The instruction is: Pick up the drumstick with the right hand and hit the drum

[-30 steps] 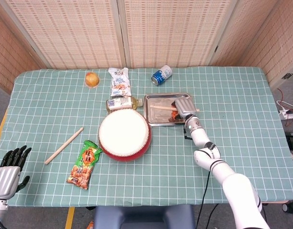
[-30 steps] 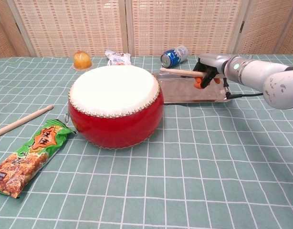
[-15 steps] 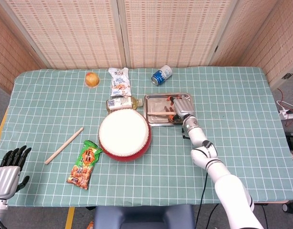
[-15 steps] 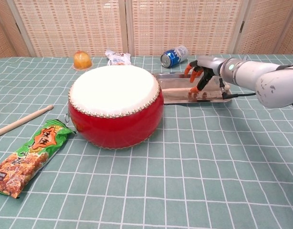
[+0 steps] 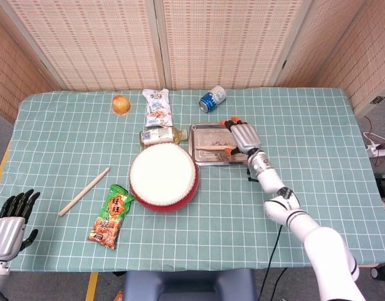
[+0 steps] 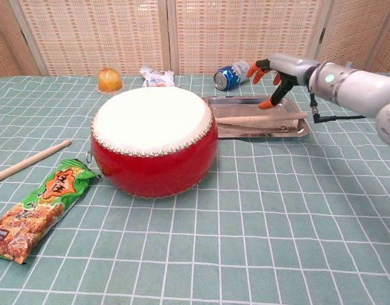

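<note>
The right hand (image 6: pixel 281 71) hovers above the far right portion of the metal tray (image 6: pixel 295 131), fingers spread and grasping nothing; its orange fingertips (image 6: pixel 266 104) point down toward the tray. One drumstick (image 6: pixel 258 118) lies flat inside the tray, released, running lengthwise from the tray's left side toward its right edge, just below the hand. The red drum (image 6: pixel 154 136) stands upright on the tabletop (image 6: pixel 277 222), immediately left of the tray, white skin facing up. A second drumstick (image 5: pixel 84 191) lies on the tabletop well to the left of the drum, near a green snack packet (image 5: pixel 111 216). Behind the drum are a bottle (image 5: pixel 160 135) lying on its side, a white snack bag (image 5: pixel 157 107), an orange fruit (image 5: pixel 121 103) and a blue can (image 5: pixel 212 98) on its side. The left hand (image 5: pixel 9 221) rests at the near left corner, fingers extended and apart, holding nothing
</note>
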Tool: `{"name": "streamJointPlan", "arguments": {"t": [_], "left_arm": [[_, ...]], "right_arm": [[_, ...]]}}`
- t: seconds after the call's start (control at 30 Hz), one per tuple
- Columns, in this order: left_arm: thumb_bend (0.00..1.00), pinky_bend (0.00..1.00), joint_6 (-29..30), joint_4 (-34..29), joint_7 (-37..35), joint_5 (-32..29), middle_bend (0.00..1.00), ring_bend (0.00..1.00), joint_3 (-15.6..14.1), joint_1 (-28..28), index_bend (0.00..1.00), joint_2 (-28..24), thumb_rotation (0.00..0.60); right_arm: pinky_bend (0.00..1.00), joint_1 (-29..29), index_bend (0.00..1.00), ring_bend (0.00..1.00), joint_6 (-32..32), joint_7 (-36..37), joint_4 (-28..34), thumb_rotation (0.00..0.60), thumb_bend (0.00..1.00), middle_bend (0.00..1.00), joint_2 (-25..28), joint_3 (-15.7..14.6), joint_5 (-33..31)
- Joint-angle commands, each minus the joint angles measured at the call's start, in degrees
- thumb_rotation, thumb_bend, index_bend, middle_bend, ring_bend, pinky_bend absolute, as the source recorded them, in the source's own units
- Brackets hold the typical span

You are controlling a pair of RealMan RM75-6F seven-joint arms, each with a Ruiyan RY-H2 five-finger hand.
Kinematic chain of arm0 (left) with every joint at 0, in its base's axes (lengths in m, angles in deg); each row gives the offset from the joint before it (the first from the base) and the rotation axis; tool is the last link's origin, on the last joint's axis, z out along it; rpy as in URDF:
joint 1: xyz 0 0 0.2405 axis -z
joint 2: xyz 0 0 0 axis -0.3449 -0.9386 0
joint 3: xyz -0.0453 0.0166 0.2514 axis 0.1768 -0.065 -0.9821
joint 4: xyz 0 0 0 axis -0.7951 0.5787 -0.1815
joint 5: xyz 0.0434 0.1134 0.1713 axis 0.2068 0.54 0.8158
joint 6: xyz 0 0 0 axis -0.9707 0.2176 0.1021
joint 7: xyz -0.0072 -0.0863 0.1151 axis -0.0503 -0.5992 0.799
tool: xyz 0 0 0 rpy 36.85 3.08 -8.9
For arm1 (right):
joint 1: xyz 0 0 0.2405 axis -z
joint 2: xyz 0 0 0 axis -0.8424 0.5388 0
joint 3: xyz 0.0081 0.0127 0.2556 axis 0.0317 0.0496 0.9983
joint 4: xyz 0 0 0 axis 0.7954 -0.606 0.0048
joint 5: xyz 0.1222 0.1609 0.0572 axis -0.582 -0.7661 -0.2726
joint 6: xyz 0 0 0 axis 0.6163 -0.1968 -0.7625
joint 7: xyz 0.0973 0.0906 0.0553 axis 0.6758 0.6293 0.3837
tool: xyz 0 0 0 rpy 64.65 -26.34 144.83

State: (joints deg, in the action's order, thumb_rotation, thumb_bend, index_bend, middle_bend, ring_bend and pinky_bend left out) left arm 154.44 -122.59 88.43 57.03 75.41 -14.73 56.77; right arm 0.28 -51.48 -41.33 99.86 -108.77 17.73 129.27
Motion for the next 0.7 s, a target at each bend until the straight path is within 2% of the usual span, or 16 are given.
{"name": "streamJointPlan", "arguments": {"t": [0.03, 0.17, 0.3, 0.43, 0.63, 0.7], "left_arm": [[0.27, 0.01, -0.1, 0.1, -0.3, 0.0, 0.00, 0.00, 0.2, 0.2, 0.00, 0.0, 0.600], [0.27, 0.01, -0.2, 0.2, -0.8, 0.1, 0.00, 0.00, 0.6, 0.7, 0.00, 0.4, 0.600], [0.27, 0.01, -0.2, -0.1, -0.6, 0.4, 0.00, 0.00, 1.0, 1.2, 0.00, 0.3, 0.600], [0.27, 0.01, 0.2, -0.9, -0.2, 1.2, 0.00, 0.00, 1.2, 1.6, 0.00, 0.2, 0.600], [0.27, 0.01, 0.9, -2.2, 0.5, 1.8, 0.00, 0.00, 1.3, 1.7, 0.00, -0.4, 0.600], [0.27, 0.01, 0.9, -2.3, 0.5, 1.8, 0.00, 0.00, 1.3, 1.7, 0.00, -0.4, 0.600]], "right_arm": [[0.28, 10.9, 0.30, 0.15, -17.1, -13.2, 20.3, 0.600, 0.24, 0.21, 12.2, -3.1, 3.1], [0.28, 19.3, 0.29, 0.15, -24.9, -23.2, 40.5, 0.600, 0.24, 0.21, 23.3, -4.0, 0.4], [0.28, 26.0, 0.26, 0.14, -30.4, -27.8, 54.8, 0.600, 0.24, 0.21, 31.7, -5.9, -1.2], [0.27, 32.2, 0.21, 0.11, -36.1, -28.5, 62.4, 0.600, 0.24, 0.21, 36.9, -8.6, -0.4], [0.21, 39.7, 0.13, 0.07, -43.4, -28.0, 66.5, 0.600, 0.24, 0.18, 40.2, -12.4, 2.8], [0.19, 40.2, 0.11, 0.05, -43.9, -27.8, 66.8, 0.600, 0.24, 0.16, 40.5, -12.7, 3.1]]}}
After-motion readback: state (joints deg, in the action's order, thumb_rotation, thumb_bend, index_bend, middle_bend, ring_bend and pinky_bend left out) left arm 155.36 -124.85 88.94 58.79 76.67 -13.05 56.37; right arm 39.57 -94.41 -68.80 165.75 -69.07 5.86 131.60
